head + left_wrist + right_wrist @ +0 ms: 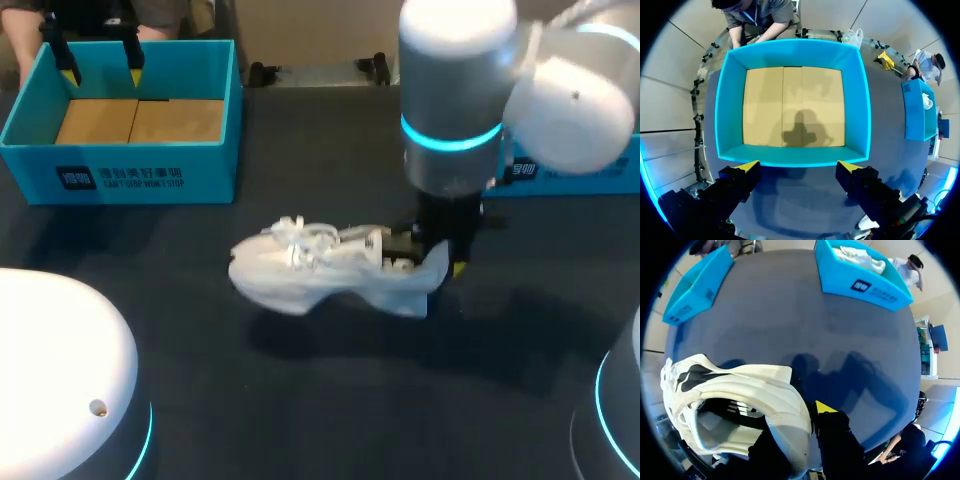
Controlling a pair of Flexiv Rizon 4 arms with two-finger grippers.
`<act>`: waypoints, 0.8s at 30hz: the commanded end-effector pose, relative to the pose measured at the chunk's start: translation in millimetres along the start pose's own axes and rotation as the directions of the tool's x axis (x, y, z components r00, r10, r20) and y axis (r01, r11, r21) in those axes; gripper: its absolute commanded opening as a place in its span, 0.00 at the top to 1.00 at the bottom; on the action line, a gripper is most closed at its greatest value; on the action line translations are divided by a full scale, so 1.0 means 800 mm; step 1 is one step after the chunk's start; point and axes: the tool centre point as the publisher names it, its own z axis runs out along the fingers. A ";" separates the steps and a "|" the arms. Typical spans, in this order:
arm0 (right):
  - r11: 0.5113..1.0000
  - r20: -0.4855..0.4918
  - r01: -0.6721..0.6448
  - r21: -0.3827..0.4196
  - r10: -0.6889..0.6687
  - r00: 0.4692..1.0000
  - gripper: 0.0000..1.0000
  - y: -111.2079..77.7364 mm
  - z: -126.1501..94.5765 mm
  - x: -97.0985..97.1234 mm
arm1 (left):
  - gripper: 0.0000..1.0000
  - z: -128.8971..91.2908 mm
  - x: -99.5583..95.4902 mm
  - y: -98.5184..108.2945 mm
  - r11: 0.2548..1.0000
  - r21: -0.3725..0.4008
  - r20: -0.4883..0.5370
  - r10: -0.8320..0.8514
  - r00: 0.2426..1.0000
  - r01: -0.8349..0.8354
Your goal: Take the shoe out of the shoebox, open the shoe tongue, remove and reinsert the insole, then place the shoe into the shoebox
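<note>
1. the right gripper (799, 426) is clamped on the heel of the white shoe (320, 265), with one finger inside the opening and the yellow-tipped one outside.
2. the shoe is out of the shoebox (215, 165), off to the right of its front wall, over the dark table (330, 400), with its laces (300, 235) up and its toe end nearer the shoebox.
3. the left gripper (799, 165) hangs over one wall of the shoebox, fingers wide apart and holding nothing.
4. the shoebox is teal with a bare cardboard floor. black print (120, 180) on its front wall shows a square mark beside two lines of lettering.
5. a second teal box (865, 282), well right of the shoebox, bears a similar mark and holds something white (857, 257).
</note>
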 end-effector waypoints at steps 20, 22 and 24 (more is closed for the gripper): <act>0.997 0.006 -0.004 0.078 0.003 1.000 1.00 0.000 0.105 0.041 | 0.00 -0.001 0.000 0.000 1.000 0.000 0.001 0.000 1.000 0.000; 0.996 0.002 -0.005 0.086 0.005 1.000 1.00 0.000 0.111 0.042 | 0.00 -0.001 0.000 0.000 1.000 0.000 0.001 0.000 1.000 0.000; 0.996 0.004 -0.006 0.094 0.005 1.000 1.00 0.000 0.116 0.043 | 0.00 -0.001 0.000 0.000 1.000 0.000 0.001 0.000 1.000 0.000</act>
